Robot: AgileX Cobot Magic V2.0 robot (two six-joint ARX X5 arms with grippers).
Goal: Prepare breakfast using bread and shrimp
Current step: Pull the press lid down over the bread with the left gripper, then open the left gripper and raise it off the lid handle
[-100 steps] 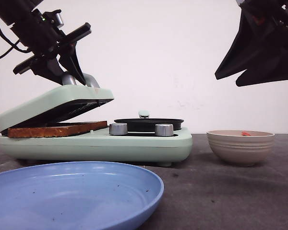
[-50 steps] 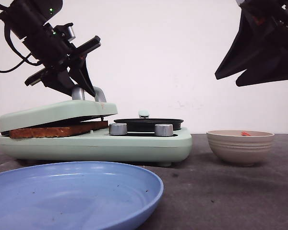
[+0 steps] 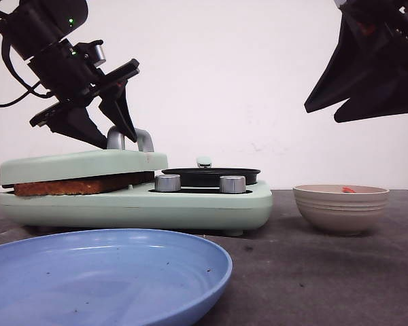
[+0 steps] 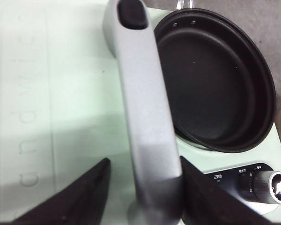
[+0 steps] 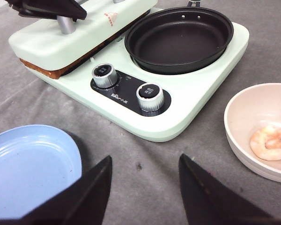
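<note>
The left gripper [image 3: 107, 122] is straddling the silver handle [image 4: 147, 122] of the sandwich maker's lid [image 3: 81, 165], its fingers lying open on either side of the bar, gripping nothing that I can tell. The handle's long axis is running straight away from the wrist. Under the lid, at the maker's left end, the bread [image 3: 75, 185] is lying pressed. The right gripper [image 5: 143, 192] is hanging open and empty, nearer the shrimp [image 5: 271, 143] in the bowl [image 5: 241, 140] off the maker's right end.
</note>
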